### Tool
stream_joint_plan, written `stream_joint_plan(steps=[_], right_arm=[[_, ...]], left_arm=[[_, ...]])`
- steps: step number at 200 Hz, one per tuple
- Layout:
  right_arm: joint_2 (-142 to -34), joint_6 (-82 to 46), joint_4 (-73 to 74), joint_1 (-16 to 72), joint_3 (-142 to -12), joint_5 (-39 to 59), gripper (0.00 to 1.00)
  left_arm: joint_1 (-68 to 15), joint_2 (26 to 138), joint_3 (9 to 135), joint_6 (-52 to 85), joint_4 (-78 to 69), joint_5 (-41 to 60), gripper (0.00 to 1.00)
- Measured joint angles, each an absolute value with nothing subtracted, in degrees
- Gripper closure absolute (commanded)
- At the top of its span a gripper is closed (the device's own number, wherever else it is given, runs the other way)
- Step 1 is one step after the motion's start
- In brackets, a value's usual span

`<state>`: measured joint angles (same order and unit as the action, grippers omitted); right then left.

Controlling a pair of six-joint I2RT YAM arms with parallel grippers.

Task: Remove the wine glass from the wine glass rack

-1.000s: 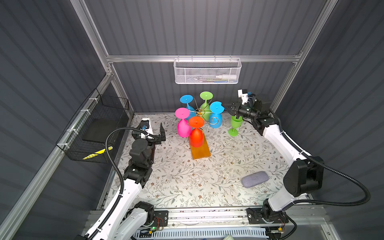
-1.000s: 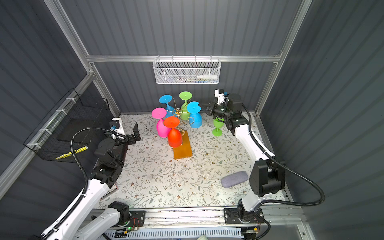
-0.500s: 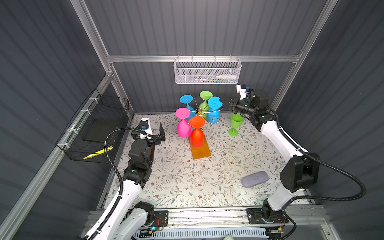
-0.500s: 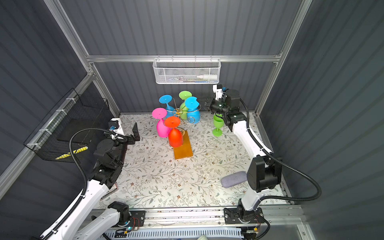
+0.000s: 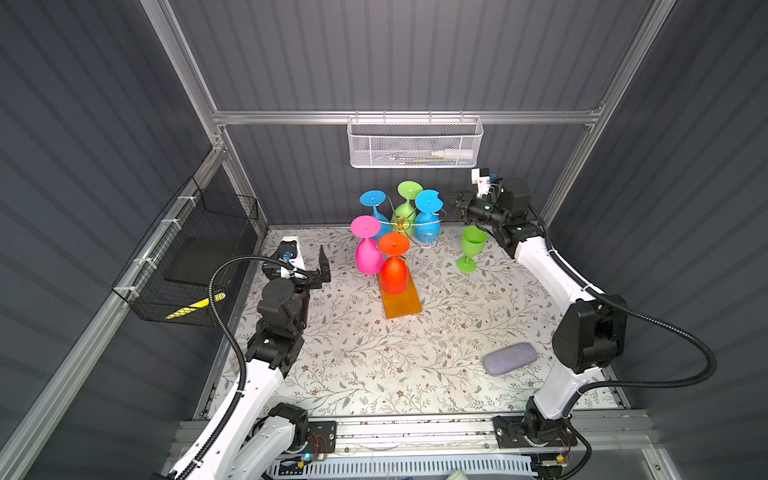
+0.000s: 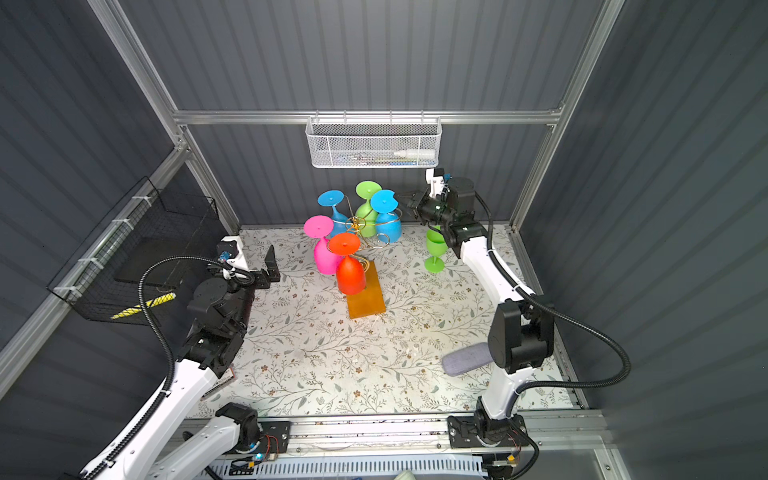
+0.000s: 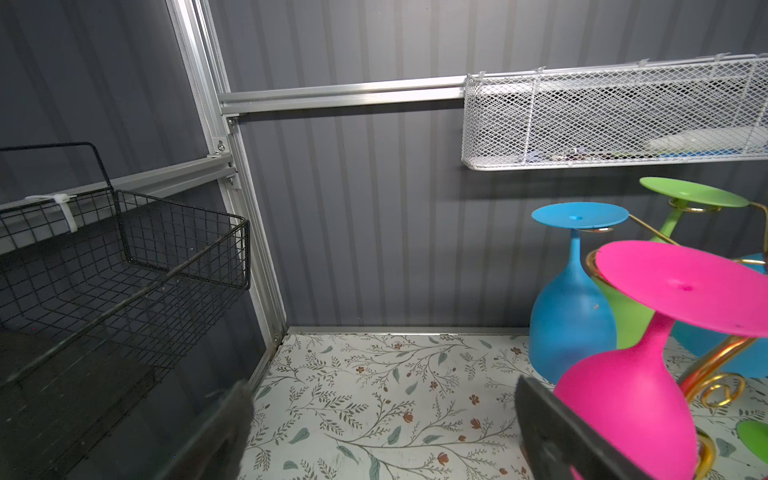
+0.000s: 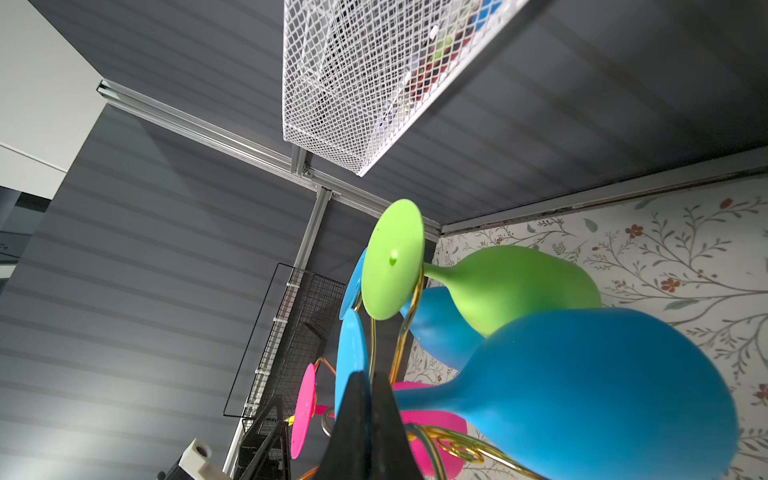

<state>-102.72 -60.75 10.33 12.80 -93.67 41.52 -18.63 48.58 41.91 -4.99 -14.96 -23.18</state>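
Observation:
The wine glass rack, gold wire on an amber base, carries several upturned glasses: two blue, one green, one pink, one orange-red. My right gripper is shut on the foot of the nearer blue wine glass. Another green wine glass stands upright on the table, below the right wrist. My left gripper hangs open and empty, left of the pink glass.
A white mesh basket hangs on the back wall just above the rack. A black wire basket is fixed to the left wall. A grey pouch lies at the front right of the floral mat.
My right gripper has moved towards the back and slightly up, holding the foot of the nearer blue glass. That blue glass has shifted a little towards the back. The left arm is still.

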Motion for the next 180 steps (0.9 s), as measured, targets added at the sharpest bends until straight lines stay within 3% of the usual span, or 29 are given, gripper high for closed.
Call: stream_joint_plan(steps=[91,180], right_arm=[[-100.49,-62.04,12.99,8.69,-89.65,39.00,1.00],[-90.83,-60.40,13.23,4.12,-84.44,38.74,1.00]], left_arm=[[-18.63,48.58,41.87,-4.99,-14.96,-23.18,0.00],[-18.63,48.10,41.80,-4.95,-14.92,-23.11,0.01]])
